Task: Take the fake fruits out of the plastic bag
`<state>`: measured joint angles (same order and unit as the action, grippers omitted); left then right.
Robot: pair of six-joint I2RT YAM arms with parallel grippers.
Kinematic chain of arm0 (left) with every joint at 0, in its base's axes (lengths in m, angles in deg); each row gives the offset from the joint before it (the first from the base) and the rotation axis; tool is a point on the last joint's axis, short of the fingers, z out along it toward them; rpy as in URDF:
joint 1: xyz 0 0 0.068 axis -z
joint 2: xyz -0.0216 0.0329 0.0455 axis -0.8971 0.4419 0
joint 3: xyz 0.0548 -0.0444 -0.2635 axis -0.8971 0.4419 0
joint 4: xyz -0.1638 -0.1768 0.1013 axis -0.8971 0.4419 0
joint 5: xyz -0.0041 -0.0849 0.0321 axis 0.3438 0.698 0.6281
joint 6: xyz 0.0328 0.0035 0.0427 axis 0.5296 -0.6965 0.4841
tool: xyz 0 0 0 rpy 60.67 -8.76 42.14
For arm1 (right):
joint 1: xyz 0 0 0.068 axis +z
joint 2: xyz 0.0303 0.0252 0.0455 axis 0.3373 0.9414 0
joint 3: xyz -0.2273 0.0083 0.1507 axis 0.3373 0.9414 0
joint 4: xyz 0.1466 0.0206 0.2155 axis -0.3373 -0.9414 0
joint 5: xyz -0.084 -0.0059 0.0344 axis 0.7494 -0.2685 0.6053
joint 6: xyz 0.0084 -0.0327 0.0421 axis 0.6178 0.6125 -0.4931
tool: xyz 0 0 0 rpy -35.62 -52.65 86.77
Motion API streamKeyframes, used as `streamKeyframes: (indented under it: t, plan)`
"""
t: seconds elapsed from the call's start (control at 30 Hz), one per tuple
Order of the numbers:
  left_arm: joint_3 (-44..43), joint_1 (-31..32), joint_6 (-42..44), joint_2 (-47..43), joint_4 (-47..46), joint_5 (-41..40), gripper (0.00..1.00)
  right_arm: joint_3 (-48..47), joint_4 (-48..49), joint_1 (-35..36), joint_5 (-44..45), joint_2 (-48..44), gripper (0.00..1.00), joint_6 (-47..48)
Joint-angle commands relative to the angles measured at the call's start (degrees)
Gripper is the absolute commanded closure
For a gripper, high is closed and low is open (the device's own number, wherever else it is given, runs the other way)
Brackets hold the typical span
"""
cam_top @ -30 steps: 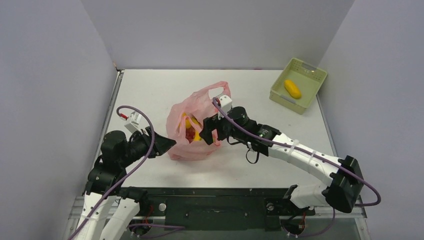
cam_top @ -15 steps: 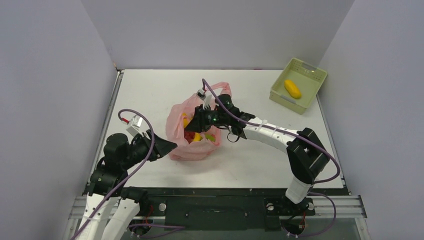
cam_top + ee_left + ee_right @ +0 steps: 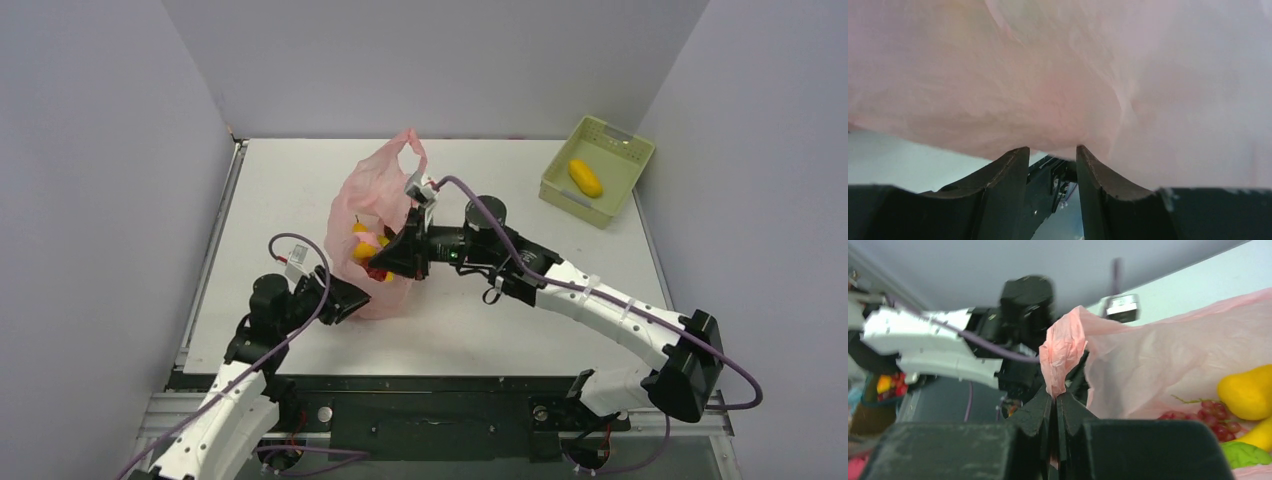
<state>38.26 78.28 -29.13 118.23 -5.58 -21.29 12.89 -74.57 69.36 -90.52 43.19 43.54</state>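
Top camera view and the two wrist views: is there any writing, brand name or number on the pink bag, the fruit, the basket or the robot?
No text can be read anywhere.
The plastic bag, the fake fruits and the green basket show no print.
The left arm and right arm show no legible label.
The small white block on the right wrist is too small to show any marking.
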Motion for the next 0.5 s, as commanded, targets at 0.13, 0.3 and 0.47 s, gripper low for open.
streamKeyframes:
  t: [0.13,0.3,0.47]
  plan:
    - [-4.26,-0.24,-5.87,18.71,-32.16,4.35,0.64,10.18,-7.48,16.5,15.41,-2.84,1.0,19.91]
    - [-9.62,-0.83,-3.85,23.94,-32.36,5.68,0.64,15.55,-3.37,25.67,35.89,3.97,1.0,25.46]
    - [-8.83,-1.54,-1.25,21.24,-26.72,5.11,0.65,16.25,-0.42,30.94,53.06,10.75,1.0,25.86]
